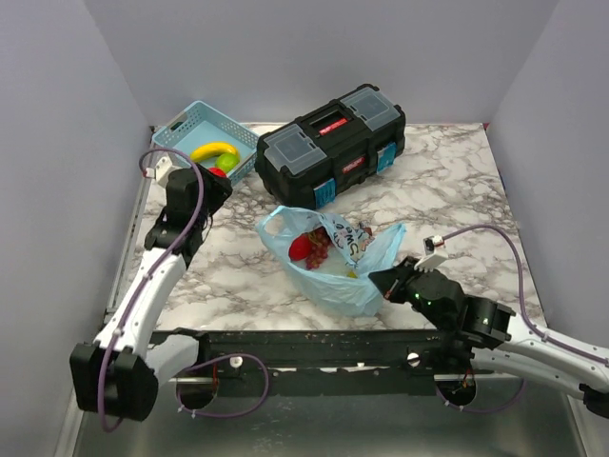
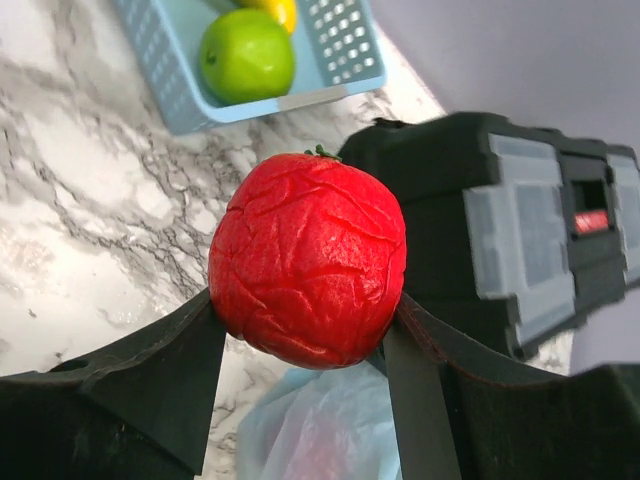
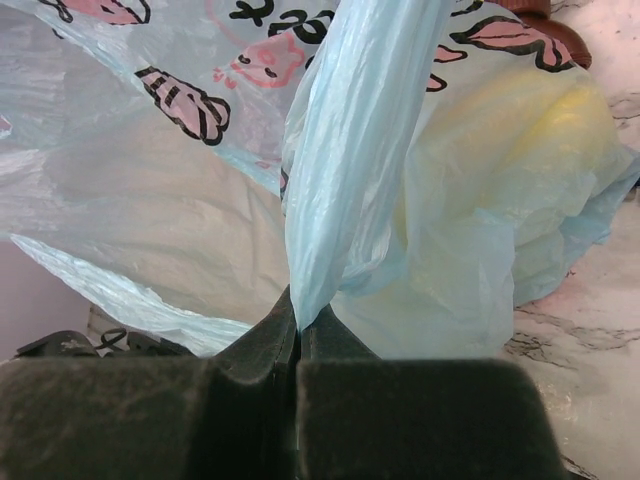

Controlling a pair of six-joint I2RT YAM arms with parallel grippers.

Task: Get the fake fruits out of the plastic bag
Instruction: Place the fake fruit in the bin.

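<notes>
**Two weak grips: thin film and a round fruit**

Nearest to us, on the right, the right gripper (image 3: 298,325) is closed tightly on a twisted strip of the thin, translucent light-blue plastic bag (image 1: 335,278), which lies in the middle of the white marble table (image 1: 457,190). We think this film can slip out of the jaws or tear if the arm pulls harder; then the mouth of the bag would fall shut. Inside the bag we see a small red fake fruit (image 1: 300,248), a dark bunch like grapes (image 1: 320,244) and, through the film, a pale yellow fruit (image 3: 535,150). A closed mouth would make these hard to reach.

Farther, on the left, the left gripper (image 1: 203,187) holds a wrinkled round red fake fruit (image 2: 308,262) above the table, just on the near side of the light-blue lattice basket (image 1: 177,120). The fingers (image 2: 150,390) touch only its lower sides, so we judge it may pop out and roll. If it is released too early, it may hit the basket rim or roll toward the black plastic toolbox (image 1: 333,143) at the far centre. A glossy green fruit (image 2: 246,55) and a yellow banana (image 1: 213,149) lie in the basket already.
</notes>
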